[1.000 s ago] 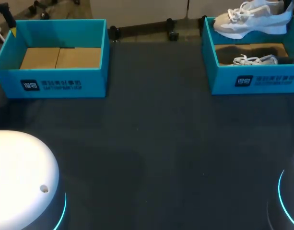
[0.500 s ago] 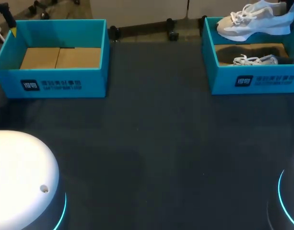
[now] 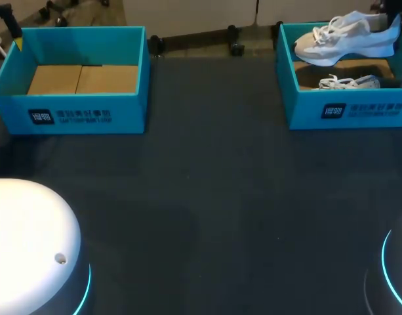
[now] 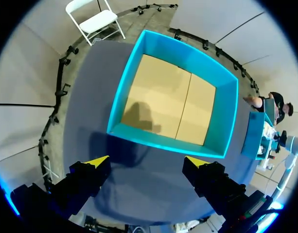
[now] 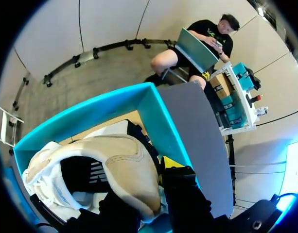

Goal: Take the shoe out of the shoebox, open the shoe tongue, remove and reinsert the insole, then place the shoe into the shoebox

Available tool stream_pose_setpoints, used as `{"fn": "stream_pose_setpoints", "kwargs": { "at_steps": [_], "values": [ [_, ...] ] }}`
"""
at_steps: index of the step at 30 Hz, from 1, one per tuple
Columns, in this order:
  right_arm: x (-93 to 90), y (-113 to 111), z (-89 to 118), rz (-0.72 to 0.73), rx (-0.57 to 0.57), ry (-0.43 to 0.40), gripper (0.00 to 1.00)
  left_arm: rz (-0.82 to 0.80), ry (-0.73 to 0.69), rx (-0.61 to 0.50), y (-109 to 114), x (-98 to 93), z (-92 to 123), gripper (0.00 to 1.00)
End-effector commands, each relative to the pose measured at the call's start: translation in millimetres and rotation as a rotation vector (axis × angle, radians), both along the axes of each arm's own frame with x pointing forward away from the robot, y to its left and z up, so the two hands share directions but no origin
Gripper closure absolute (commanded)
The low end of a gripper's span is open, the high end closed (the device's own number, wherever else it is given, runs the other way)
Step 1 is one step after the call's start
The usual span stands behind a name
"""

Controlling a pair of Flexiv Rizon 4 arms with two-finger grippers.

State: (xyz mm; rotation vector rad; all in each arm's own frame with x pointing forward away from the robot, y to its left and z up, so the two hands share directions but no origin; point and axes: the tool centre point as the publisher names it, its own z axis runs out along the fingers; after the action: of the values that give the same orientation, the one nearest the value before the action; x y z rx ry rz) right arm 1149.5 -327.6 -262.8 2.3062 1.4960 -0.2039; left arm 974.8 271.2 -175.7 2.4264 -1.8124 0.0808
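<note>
Head view: pale chunky shoe [image 3: 348,41] (laced) above rectangular teal shoebox [image 3: 305,108].

The table [image 3: 207,197] has a dark, matte top. It looks like cloth, perhaps. Soft light falls on it evenly.

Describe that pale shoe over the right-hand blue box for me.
The shoe is a white and beige sneaker with white laces, a fabric-looking upper and a thick white sole. It hangs roughly level above the right shoebox, toe toward the robot's left. The right gripper holds it at the heel, a finger on each side.
</note>
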Motion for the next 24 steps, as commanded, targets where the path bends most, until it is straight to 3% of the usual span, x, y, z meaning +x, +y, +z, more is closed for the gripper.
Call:
{"fn": "stream_pose_setpoints", "kwargs": {
  "at_steps": [1,13,24],
  "values": [
    [-4.9,3,2,-0.004,-0.021,-0.019,1.00,0.001,-0.004,0.002,0,-2.0,0,0.00],
    [-15.4,-4,-17,-0.023,0.004,-0.014,1.00,0.001,-0.004,0.002,0,-2.0,0,0.00],
    [-4.8,-8,-41,-0.045,0.014,-0.027,1.00,0.001,-0.004,0.002,0,-2.0,0,0.00]
  ]
}}
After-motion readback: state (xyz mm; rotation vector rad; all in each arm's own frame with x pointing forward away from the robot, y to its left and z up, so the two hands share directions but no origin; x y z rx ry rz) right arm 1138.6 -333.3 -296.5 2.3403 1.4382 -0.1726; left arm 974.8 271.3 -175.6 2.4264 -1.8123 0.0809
